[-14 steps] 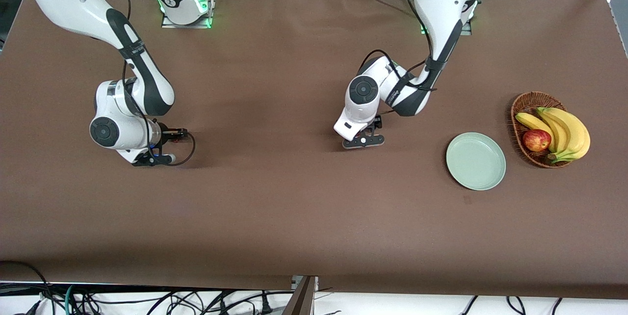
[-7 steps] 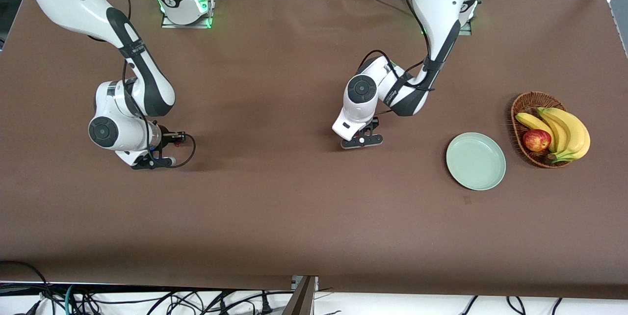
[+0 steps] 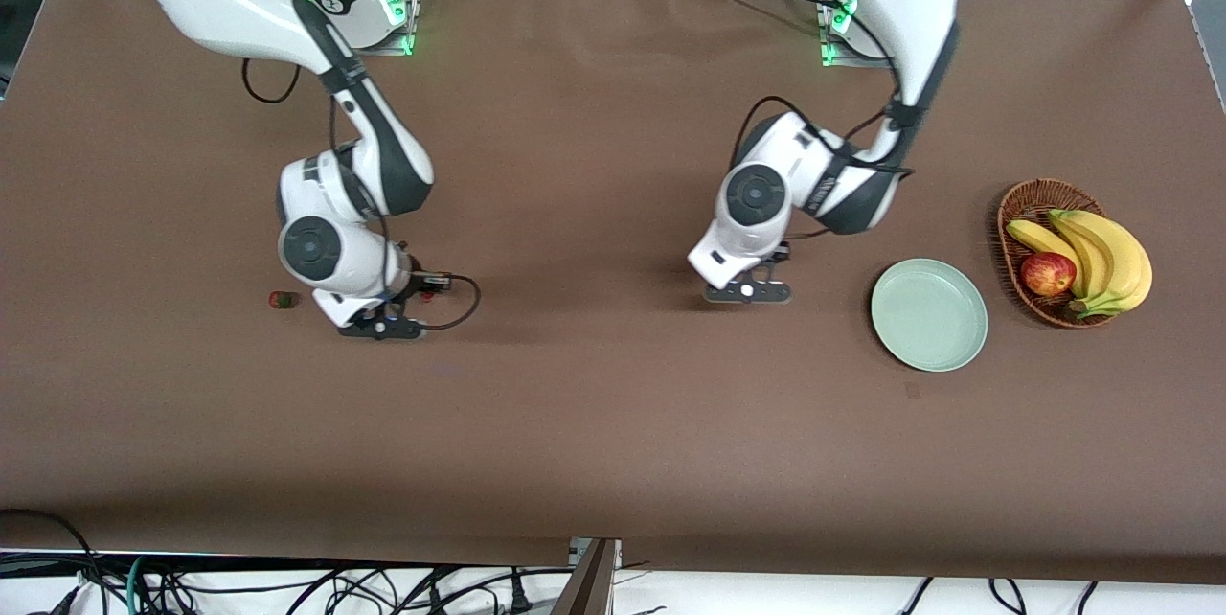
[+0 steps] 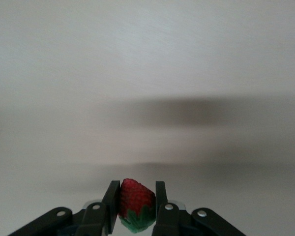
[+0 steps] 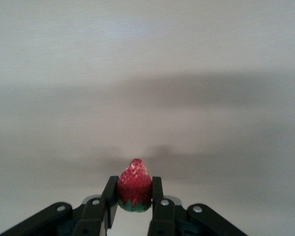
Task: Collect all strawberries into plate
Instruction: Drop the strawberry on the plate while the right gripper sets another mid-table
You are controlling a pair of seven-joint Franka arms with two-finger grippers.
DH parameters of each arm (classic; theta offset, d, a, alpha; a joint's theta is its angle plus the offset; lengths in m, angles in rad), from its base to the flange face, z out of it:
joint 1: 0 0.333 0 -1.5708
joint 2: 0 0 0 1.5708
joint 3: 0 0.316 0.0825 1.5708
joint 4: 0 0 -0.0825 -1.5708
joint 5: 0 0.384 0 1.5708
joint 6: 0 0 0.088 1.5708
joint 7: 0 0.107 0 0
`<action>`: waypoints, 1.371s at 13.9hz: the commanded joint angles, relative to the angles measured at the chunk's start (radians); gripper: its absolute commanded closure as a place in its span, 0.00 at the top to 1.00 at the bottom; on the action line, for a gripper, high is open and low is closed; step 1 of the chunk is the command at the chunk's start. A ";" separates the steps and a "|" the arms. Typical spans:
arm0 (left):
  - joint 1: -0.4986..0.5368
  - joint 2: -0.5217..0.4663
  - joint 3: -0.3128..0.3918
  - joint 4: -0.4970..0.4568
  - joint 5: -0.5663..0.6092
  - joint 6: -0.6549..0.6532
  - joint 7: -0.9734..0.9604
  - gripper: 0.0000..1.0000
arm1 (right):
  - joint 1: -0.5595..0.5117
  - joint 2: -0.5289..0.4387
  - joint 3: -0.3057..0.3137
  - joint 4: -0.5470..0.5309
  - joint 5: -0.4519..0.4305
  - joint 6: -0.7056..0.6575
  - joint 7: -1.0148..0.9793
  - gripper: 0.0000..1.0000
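table [image 3: 594,423]: matt brown cloth-like cover, faint creases. plate [image 3: 928,314]: smooth, slight sheen, looks plastic or glazed. basket [image 3: 1023,213]: rough woven wicker. arm shells glossy white plastic. fingers [image 4: 110,199] matt black. held strawberry [image 5: 134,186]: pitted, glossy red.

From the front you can't see the left gripper's held strawberry: the arm's wrist covers it; a bit of the right one's shows. In both wrist views the picture's edge cuts off the gripper bodies. The loose strawberry [image 3: 281,299] is too small to make out.
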 commanded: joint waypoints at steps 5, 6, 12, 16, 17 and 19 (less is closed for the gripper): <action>0.228 -0.086 -0.013 -0.014 0.007 -0.103 0.656 0.04 | 0.281 0.244 -0.007 0.425 0.012 -0.001 0.537 0.00; 0.259 -0.086 -0.013 -0.014 0.007 -0.101 0.742 0.04 | 0.315 0.276 -0.005 0.477 0.012 0.023 0.577 0.00; 0.443 -0.054 -0.013 -0.020 0.007 -0.074 1.109 0.18 | 0.453 0.399 -0.007 0.522 0.012 0.411 0.794 0.00; 0.529 0.001 -0.015 -0.065 0.007 0.079 1.314 0.17 | 0.478 0.419 -0.005 0.534 0.011 0.428 0.832 0.14; 0.541 0.004 -0.015 -0.098 0.006 0.140 1.350 0.15 | 0.479 0.419 -0.007 0.533 0.006 0.448 0.829 0.76; 0.543 0.009 -0.016 -0.167 0.006 0.246 1.350 0.16 | 0.470 0.393 -0.007 0.528 -0.005 0.447 0.812 1.00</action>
